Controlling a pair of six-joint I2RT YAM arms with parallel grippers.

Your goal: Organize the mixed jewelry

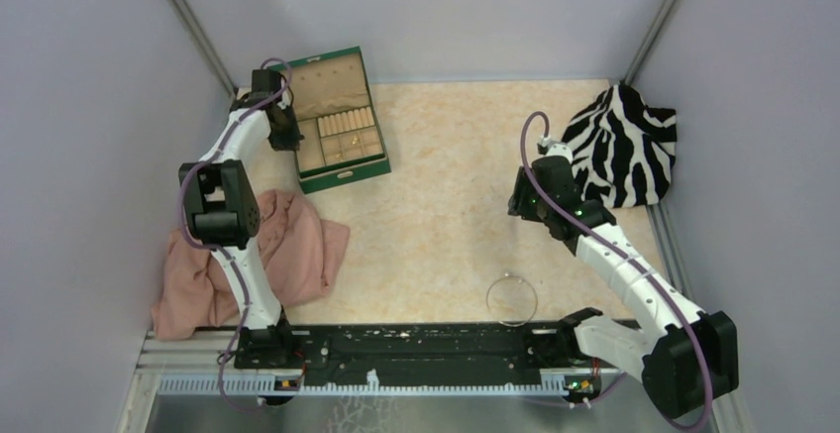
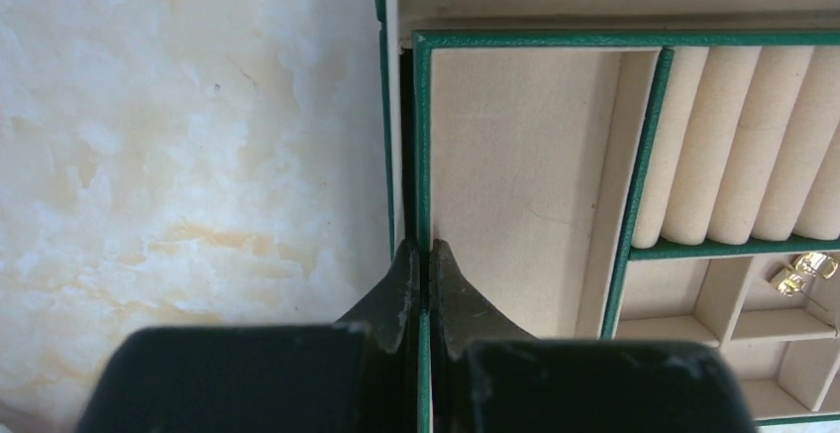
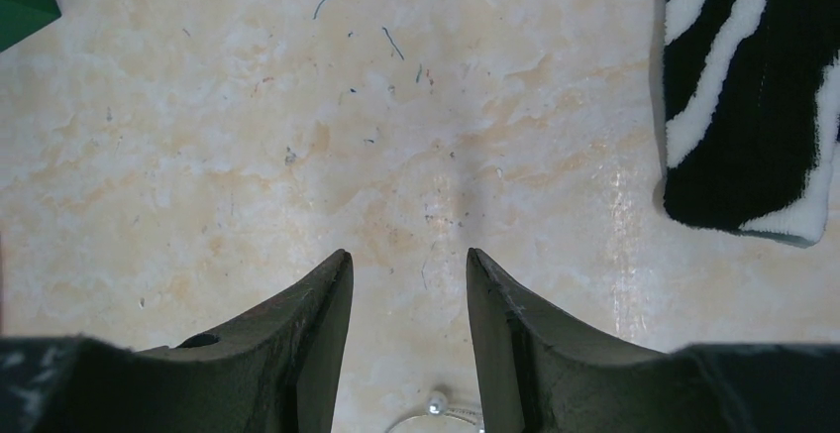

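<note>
The green box [image 1: 346, 174] lined tan stands open at the back left. My left gripper [image 2: 427, 247] is shut on the green rim [image 2: 423, 136] of its inner tray's left wall, one finger outside and one inside the long empty compartment. Small gold-coloured pieces [image 2: 804, 270] lie in a small compartment at the right of the left wrist view. The thin silvery wire hoop [image 1: 511, 299] lies on the table near the front edge. My right gripper [image 3: 408, 255] hangs open over bare table, with nothing between its fingers. The hoop [image 3: 436, 411] with its small bead shows toward the front edge from the fingertips.
A zebra-striped cloth [image 1: 624, 146] lies at the back right, close to the right arm. A pink cloth [image 1: 287, 255] is bunched at the left beside the left arm. Padded ring rolls [image 2: 733, 146] fill the box's upper right compartment.
</note>
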